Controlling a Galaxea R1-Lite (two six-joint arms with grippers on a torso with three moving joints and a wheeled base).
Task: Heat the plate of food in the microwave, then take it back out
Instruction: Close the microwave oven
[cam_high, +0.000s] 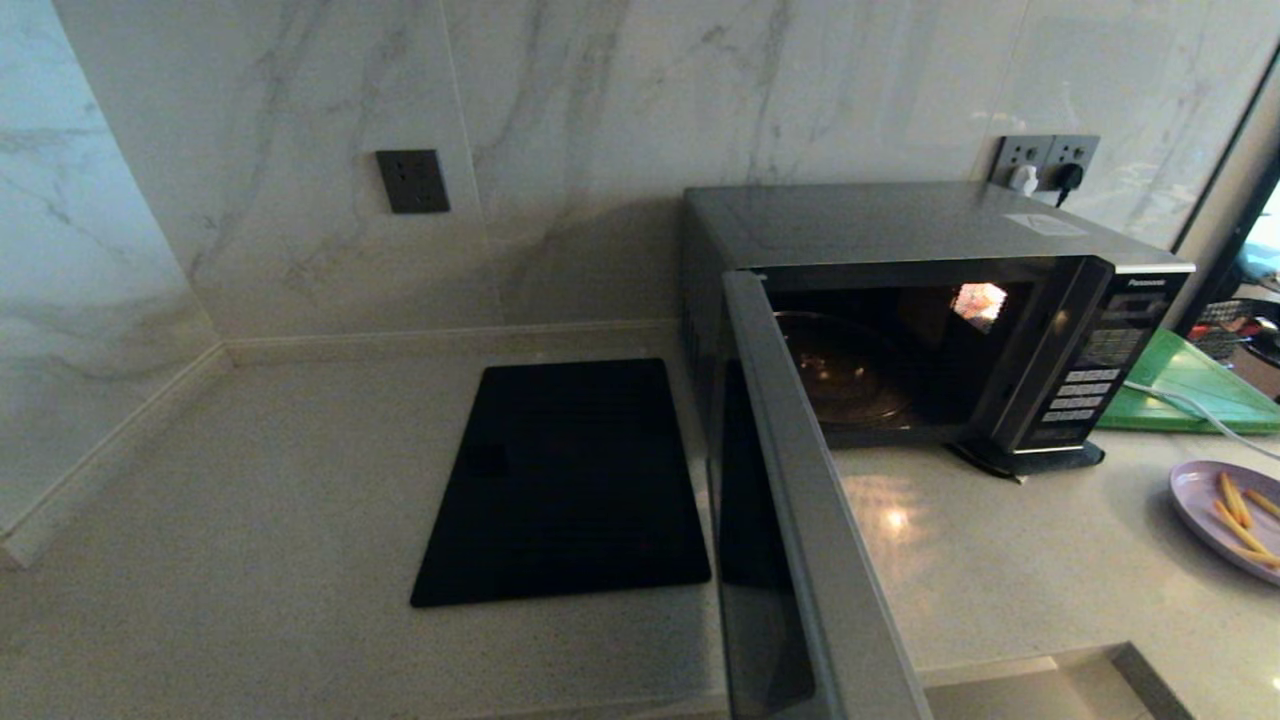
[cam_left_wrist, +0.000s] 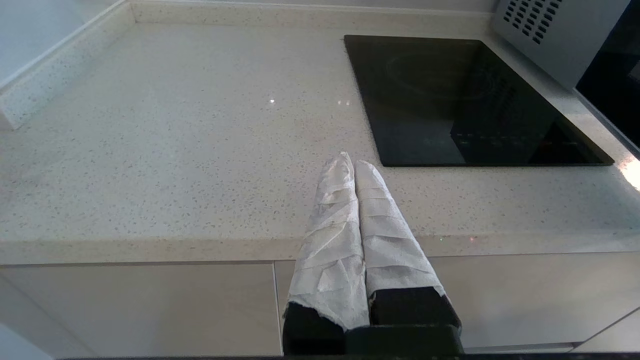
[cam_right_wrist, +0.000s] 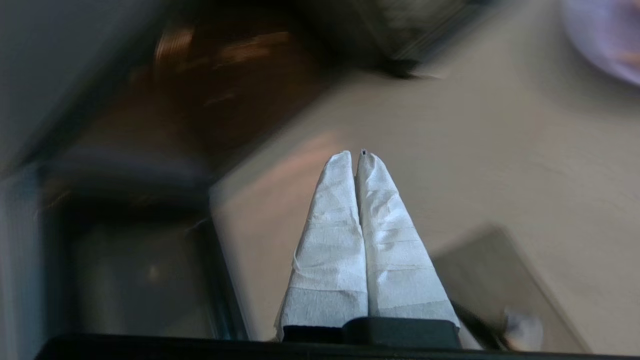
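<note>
Grippers first: the right gripper (cam_right_wrist: 356, 156) has its white-wrapped fingers (cam_right_wrist: 330, 240) pressed tight together with nothing between them, hanging above the pale counter (cam_high: 250, 520) near the microwave's (cam_high: 900, 220) open front. The left gripper (cam_left_wrist: 351, 162) is clamped together too, also empty, parked out past the counter edge near the flat black slab (cam_high: 570, 480).

The microwave door (cam_high: 800, 500) is swung wide open toward the robot, and the cavity has just its glass turntable (cam_high: 850, 375) inside. The plate of food (cam_high: 1225, 515) sits on the counter off to the right, in front of the green board (cam_high: 1190, 385).
</note>
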